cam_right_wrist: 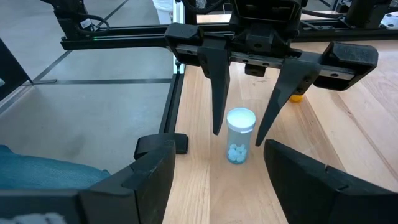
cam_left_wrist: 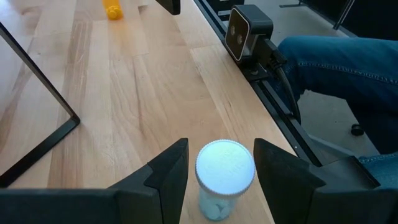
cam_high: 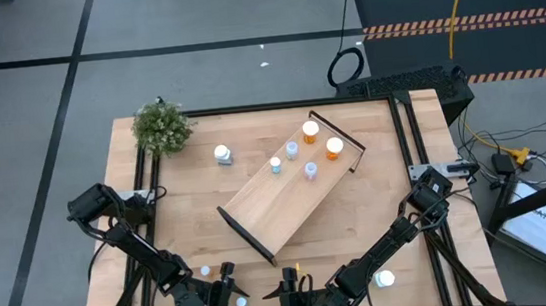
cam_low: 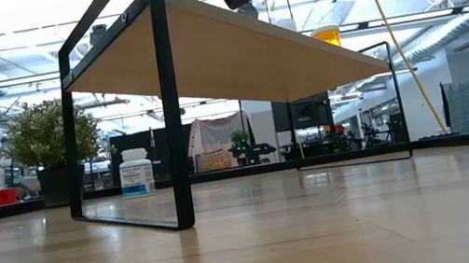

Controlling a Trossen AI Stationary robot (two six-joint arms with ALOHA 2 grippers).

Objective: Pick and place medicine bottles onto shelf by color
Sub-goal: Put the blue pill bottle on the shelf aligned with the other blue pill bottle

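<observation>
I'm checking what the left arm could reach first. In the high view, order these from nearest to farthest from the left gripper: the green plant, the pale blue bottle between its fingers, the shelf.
1. Pale blue bottle, between the left gripper fingers, near edge.
2. Shelf, mid-table.
3. Green plant, far left corner.

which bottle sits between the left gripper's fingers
The pale blue bottle at the near table edge, between the left gripper's open fingers; other bottles stand farther off.

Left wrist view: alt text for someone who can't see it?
The left gripper has its open fingers either side of an upright pale blue bottle with a white cap, near the table edge. A shelf bracket crosses one side; an orange bottle lies farther off.
</observation>
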